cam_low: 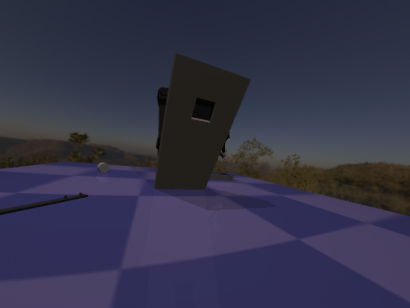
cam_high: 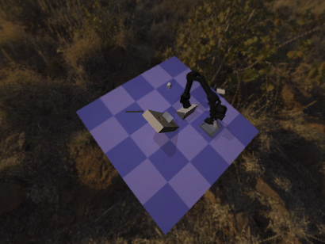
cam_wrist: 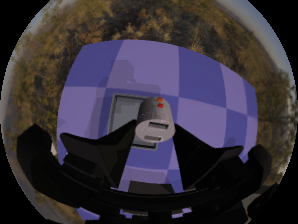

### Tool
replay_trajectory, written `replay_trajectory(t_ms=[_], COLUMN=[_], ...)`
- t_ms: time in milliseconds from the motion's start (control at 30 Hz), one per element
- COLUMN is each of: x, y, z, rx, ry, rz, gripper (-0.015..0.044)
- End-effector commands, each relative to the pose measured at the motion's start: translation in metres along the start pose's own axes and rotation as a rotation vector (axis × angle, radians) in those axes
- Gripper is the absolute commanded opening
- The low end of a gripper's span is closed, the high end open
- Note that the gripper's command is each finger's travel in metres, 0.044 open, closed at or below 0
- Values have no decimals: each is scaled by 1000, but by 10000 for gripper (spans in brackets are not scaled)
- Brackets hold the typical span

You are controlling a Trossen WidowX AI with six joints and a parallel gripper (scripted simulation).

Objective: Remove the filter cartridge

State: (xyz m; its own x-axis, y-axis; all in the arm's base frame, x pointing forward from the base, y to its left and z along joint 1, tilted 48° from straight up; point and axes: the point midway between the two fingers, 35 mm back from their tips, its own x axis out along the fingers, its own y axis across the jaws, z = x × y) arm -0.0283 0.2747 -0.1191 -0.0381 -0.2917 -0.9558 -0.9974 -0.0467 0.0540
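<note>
The grey round cartridge (cam_wrist: 156,116) is between the fingers of my gripper (cam_wrist: 154,124) (cam_high: 214,121), which is shut on it. Its face with two narrow slots points toward the wrist camera, and two red-orange dots show on its side. The grey tray (cam_high: 206,129) (cam_wrist: 125,114) (cam_low: 223,177) lies below. In the wrist view the cartridge overlaps the tray's right part; I cannot tell whether its hidden lower end touches the tray. The service panel (cam_high: 151,120) (cam_low: 185,150) stands tilted, away from the gripper, and the exterior view shows a square opening in it.
A pale block (cam_high: 186,112) is at the arm's base, between panel and tray. A small white cylinder (cam_high: 169,85) (cam_low: 103,167) and a thin dark rod (cam_high: 133,112) (cam_low: 45,204) lie beyond the panel. A white block (cam_high: 220,91) is near the table's far edge.
</note>
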Motion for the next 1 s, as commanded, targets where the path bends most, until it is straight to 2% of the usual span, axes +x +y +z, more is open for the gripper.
replay_trajectory(t_ms=[0,167,400,767,933,967], x=[17,33,37,92,98,94], y=[21,40,41,42,41,40], z=[-12,-27,-30,-61,-66,-66], rx=[-81,-159,-162,-162,-162,-165], ry=[1,6,6,6,7,19], rz=[48,94,96,97,97,92], gripper=[0,0,0,0,0,26])
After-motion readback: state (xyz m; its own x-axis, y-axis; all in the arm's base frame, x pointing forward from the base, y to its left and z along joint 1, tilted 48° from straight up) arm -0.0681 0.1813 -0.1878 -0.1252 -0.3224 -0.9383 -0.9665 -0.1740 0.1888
